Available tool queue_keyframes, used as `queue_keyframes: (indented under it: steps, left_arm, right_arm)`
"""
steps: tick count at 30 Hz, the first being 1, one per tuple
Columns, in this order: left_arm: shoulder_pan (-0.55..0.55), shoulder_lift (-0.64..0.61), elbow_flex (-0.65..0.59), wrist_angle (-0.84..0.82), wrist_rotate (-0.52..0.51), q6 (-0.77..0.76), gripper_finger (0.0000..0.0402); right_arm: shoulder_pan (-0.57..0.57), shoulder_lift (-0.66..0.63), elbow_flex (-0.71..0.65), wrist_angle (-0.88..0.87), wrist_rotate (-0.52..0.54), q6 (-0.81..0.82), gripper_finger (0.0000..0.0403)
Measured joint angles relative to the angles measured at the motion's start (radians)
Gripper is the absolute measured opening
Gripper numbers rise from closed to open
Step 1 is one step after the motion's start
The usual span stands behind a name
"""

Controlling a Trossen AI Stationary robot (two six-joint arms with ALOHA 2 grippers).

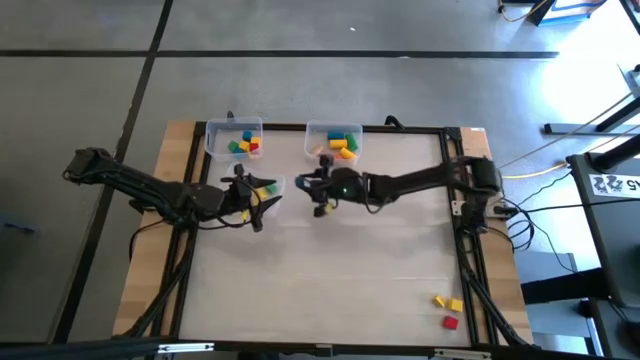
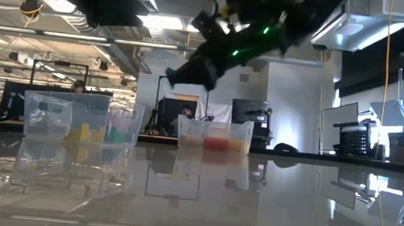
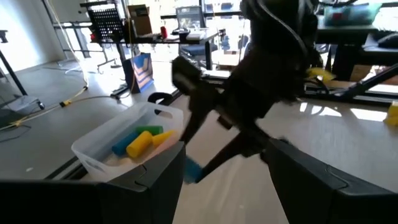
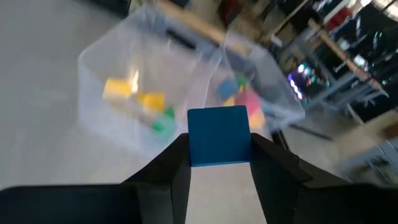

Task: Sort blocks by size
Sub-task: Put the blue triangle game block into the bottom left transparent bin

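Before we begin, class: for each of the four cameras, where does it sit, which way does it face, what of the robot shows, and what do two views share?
High: overhead, straight down on the table; both arms.
Low: table height, level toward the room; arms overhead.
Left wrist: on the left arm, facing a clear bin and the right arm; own fingers below.
Right wrist: on the right arm, facing two bins; its right gripper clamps a blue block.
Shared: both wrist views show that blue block.

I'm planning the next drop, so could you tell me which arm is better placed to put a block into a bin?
The right hand: it grips a blue block just short of the bins.
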Motion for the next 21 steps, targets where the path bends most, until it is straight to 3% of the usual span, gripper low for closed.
queue_keyframes:
  steps: [6,14,21]
  left_arm:
    - [0.0,-0.004,0.0,-0.005,0.0,-0.007,0.0221]
    - [0.0,-0.004,0.0,-0.005,0.0,-0.019,0.0221]
    - [0.0,-0.004,0.0,-0.007,0.0,-0.019,0.0221]
  right_arm:
    - [-0.045,0.145,0.033,0.253,-0.083,0.059,0.0143]
    - [-0.047,0.29,0.188,0.249,-0.134,0.077,0.0143]
    - [-0.046,0.321,0.242,0.196,-0.153,0.096,0.0143]
